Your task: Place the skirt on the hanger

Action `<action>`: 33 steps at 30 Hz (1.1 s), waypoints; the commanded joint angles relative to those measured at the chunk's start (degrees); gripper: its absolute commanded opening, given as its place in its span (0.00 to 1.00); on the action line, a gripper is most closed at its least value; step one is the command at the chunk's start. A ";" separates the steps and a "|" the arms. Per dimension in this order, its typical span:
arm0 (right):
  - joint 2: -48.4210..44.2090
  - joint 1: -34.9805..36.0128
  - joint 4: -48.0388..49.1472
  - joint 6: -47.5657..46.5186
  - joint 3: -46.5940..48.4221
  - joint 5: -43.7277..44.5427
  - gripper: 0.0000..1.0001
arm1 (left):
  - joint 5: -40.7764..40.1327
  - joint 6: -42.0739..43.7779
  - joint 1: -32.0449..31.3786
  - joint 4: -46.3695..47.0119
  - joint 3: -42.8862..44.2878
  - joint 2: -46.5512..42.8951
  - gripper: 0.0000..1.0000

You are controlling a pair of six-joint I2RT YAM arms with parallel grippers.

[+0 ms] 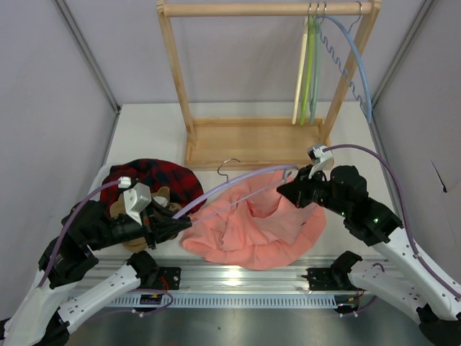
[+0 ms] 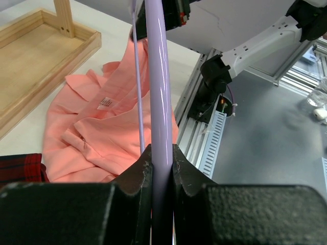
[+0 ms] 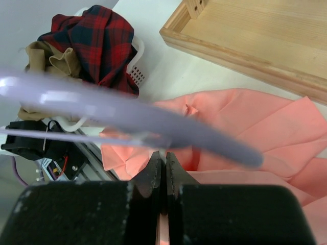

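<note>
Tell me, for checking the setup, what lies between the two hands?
The hanger, running from left hand toward right hand, over the skirt; seen in the top view.

Wooden rack point(image 1: 252, 140) at back-centre of bench point(image 1: 144, 133); flat tray base, round top rail. Hung at rack rail's right end: cream hanger point(image 1: 300, 72), green hangers point(image 1: 310, 72), light blue hanger point(image 1: 360, 65). Left of rack base & nearer: white basket point(image 3: 138, 71) w/ red-black plaid garment point(image 1: 155, 176) piled over tan-brown garment point(image 3: 51, 58). Well in front of rack: alu rail point(image 1: 245, 288).
</note>
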 commanded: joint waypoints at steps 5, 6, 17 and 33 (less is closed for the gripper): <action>-2.93 1.84 -1.53 -1.23 4.23 3.85 0.00 | -8.17 -0.75 0.15 3.86 0.08 0.91 0.00; -2.93 1.93 -1.62 -1.06 4.32 3.85 0.00 | -9.05 -0.84 0.15 4.12 -0.01 0.91 0.00; -0.47 2.90 0.75 -0.53 0.99 5.60 0.00 | -7.30 -4.79 0.15 12.11 -0.63 -1.82 0.00; -4.24 2.98 -1.09 3.70 3.33 13.34 0.47 | -1.87 -6.38 0.15 20.12 -1.15 2.13 0.00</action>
